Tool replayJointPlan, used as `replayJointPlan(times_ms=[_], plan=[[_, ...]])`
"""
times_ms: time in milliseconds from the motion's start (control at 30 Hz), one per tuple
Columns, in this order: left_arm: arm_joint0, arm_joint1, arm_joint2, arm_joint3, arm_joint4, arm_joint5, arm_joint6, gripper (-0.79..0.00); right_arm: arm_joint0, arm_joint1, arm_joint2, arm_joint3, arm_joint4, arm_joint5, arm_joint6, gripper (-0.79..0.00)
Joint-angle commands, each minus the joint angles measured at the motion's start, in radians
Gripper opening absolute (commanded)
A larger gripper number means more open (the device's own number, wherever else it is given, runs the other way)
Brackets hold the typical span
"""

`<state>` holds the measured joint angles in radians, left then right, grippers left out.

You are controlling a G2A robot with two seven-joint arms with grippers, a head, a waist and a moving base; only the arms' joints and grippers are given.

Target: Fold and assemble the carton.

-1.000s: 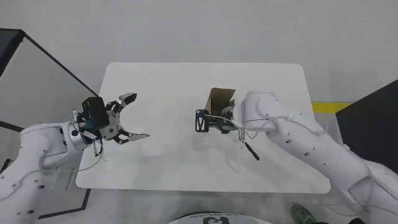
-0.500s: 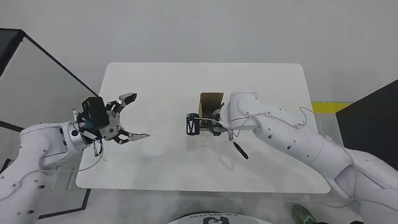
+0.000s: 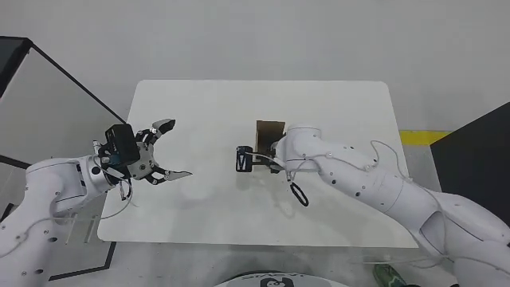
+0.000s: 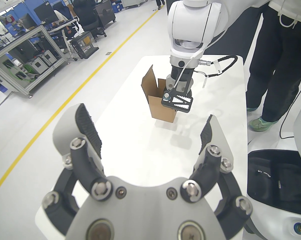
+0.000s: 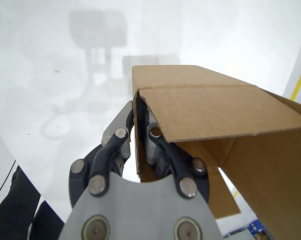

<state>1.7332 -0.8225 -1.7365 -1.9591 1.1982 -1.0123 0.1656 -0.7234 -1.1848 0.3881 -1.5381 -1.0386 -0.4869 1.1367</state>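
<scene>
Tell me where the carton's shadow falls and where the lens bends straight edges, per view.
Left wrist view: the carton throws a faint, soft shadow on the table toward the open left gripper. Right wrist view: a pale grey shadow lies on the table just beyond the carton the right gripper clamps, and the table's edge curves. Top view: even light, weak shadows, table edges nearly straight.

1. The left arm [image 3: 56,187] and right arm [image 3: 358,179] are seen clad in rounded, glossy white shells.
2. The left tool [image 4: 145,116] is pictured with a grey plate, silver screws, black linkages and ribbed black pads [image 4: 86,123].
3. A braided black cable [image 4: 228,57] is looped at the wrist above the right tool [image 4: 176,101].
</scene>
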Motion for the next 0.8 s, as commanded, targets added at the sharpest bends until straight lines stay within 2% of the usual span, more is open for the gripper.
replayJointPlan(times_ms=[0,267,767], plan=[[0.0,0.0,0.0,0.0,0.0,0.0,0.0,0.0,0.003,-0.009,-0.007,0.018,-0.013,0.007,-0.006,-0.785],[0.0,0.0,0.0,0.0,0.0,0.0,0.0,0.0,0.001,-0.037,-0.016,0.066,-0.049,0.051,-0.024,-0.785],[0.0,0.0,0.0,0.0,0.0,0.0,0.0,0.0,-0.028,-0.059,-0.002,0.112,-0.067,0.032,-0.057,-0.77]])
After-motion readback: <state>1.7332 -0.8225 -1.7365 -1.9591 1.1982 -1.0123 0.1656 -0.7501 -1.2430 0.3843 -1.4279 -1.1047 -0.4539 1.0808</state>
